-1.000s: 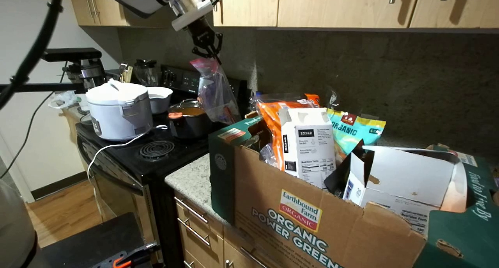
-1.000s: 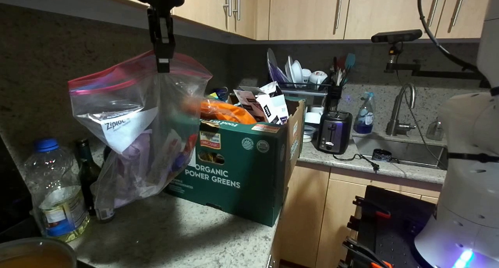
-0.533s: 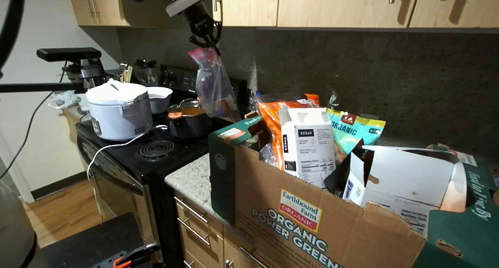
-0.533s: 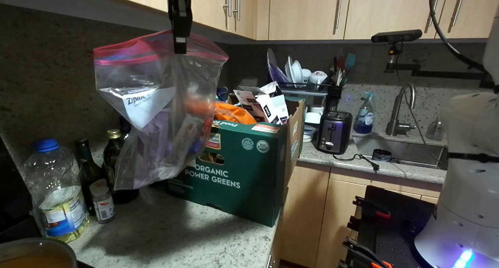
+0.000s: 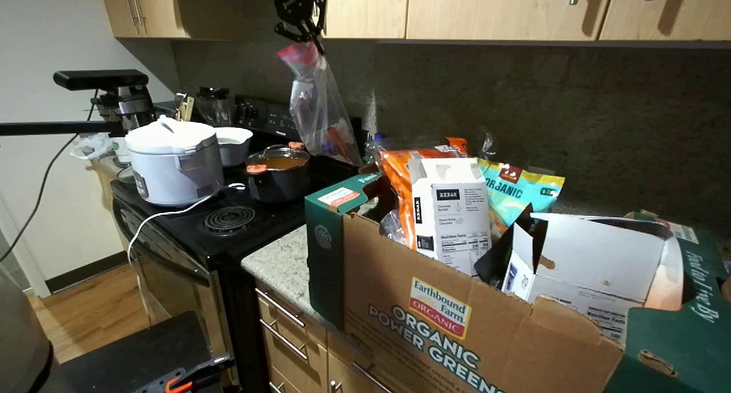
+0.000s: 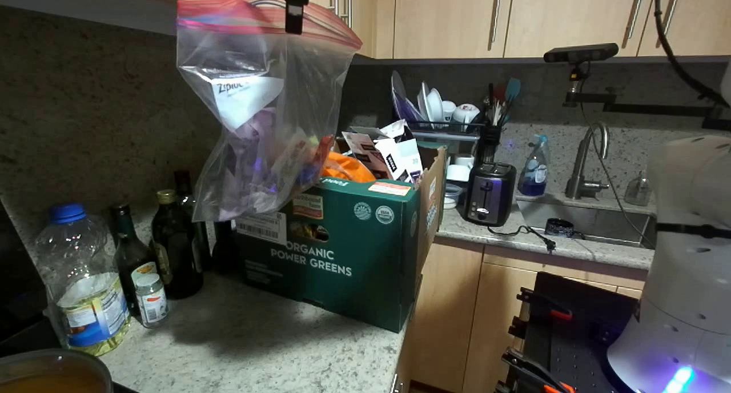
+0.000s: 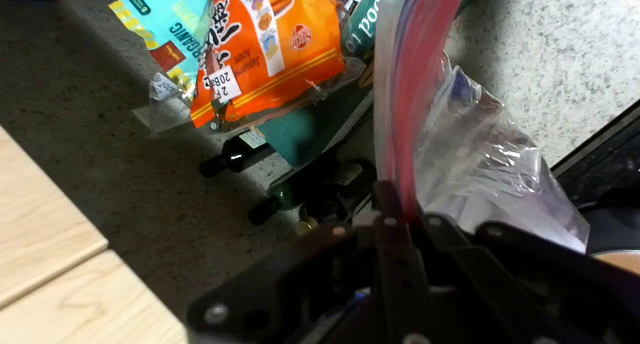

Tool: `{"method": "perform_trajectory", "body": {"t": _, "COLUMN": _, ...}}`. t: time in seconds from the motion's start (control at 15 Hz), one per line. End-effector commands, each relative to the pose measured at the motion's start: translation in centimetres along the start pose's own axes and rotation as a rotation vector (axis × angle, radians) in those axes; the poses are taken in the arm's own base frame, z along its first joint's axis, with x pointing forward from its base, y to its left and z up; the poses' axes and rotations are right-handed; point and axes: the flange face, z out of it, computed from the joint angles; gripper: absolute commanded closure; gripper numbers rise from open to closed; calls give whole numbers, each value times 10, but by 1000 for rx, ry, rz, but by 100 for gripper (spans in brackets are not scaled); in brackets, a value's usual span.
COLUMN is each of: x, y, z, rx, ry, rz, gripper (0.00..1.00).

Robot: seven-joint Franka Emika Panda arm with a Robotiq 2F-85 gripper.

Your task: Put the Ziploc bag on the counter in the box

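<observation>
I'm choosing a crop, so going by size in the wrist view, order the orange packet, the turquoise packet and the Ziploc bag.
Ziploc bag: largest, probably partly because it's nearest
Orange packet
Turquoise packet: smallest

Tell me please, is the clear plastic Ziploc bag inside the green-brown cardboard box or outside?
Outside: the bag hangs from the jaws, in front of the box in an exterior view.
</observation>
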Motion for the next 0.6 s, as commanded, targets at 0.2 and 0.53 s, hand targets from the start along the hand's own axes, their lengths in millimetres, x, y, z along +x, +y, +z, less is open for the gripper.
{"method": "perform_trajectory", "body": {"t": 0.2, "x": -4, "y": 5, "z": -6, "rx": -6, "ry": 4, "rz": 10, "gripper": 98}}
{"method": "perform_trajectory", "body": {"t": 0.53, "x": 0, "y": 2, "z": 0, "rx": 0, "ry": -3, "rz": 2, "gripper": 98}}
